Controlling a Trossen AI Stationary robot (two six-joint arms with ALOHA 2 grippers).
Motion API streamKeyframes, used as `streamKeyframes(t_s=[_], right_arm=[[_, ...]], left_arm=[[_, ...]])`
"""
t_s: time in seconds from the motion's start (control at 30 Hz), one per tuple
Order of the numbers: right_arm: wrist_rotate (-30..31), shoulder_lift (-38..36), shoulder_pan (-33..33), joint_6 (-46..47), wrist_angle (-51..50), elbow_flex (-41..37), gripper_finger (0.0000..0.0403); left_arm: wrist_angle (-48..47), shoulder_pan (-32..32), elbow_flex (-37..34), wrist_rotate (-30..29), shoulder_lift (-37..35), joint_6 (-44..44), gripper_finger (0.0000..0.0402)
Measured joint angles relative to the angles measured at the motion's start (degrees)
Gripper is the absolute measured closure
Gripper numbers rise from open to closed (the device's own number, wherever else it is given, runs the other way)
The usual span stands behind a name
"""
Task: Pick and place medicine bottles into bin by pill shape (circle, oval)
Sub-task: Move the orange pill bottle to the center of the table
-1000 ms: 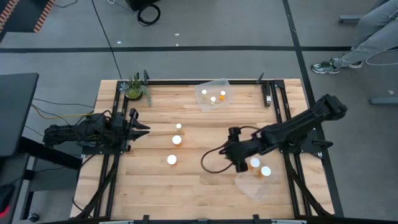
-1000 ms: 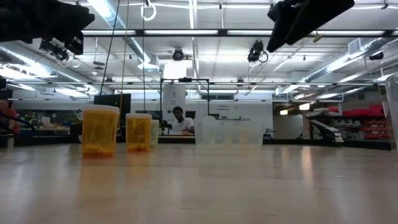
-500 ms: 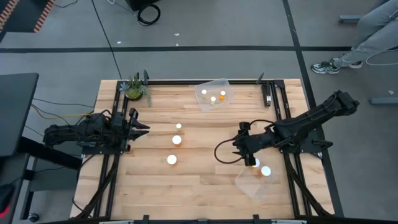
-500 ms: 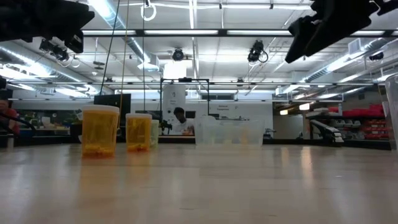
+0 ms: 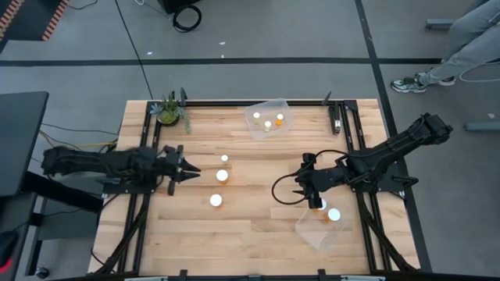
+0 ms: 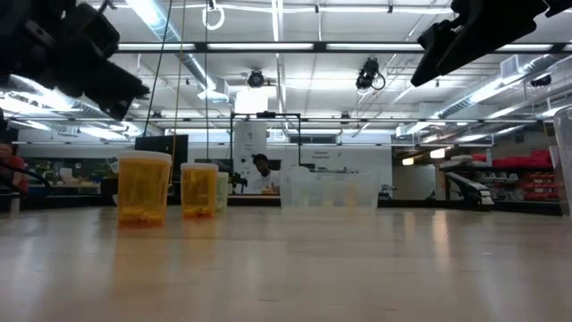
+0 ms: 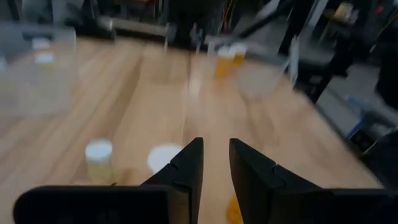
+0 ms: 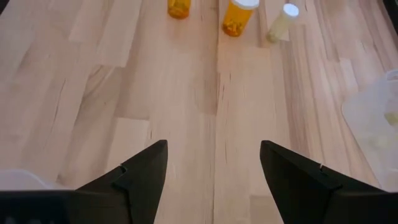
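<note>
Left gripper (image 5: 190, 168), fingers narrowly parted and empty, points at three white-capped cylindrical bottles (image 5: 222, 176) just ahead on pale planked wood. Right gripper (image 5: 299, 178), spread wide, empty, hovers beside a clear plastic bin (image 5: 312, 234) holding two bottles.

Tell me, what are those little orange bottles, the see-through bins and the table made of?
The bottles look like clear orange plastic, since light passes through them; their caps are matte white, probably plastic too. The bins seem thin clear plastic: the table's boards show through their walls. The table looks like pale wood planks with visible grain and seams, smooth and lightly sheened, set in a black frame, likely metal.
</note>
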Motion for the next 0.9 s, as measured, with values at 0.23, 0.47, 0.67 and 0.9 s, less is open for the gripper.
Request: streamKeyframes(t_s=[0.23,0.47,0.67,0.9], right_arm=[[0.0,0.0,0.0,0.0,-0.01,-0.01,0.0139],[0.0,0.0,0.0,-0.02,0.15,-0.01,0.0139],[0.0,0.0,0.0,-0.03,0.17,-0.01,0.0139],[-0.02,0.0,0.0,-0.11,0.16,-0.01,0.0139]], left_arm=[[3.2,-2.0,0.0,-1.7,12.99,-0.89,0.0323],[3.51,-3.1,2.87,-9.14,25.19,-2.29,0.0316],[3.47,-3.09,6.85,-11.98,35.03,-2.37,0.0318],[2.94,-2.92,11.11,-16.33,45.71,-2.58,0.0322]])
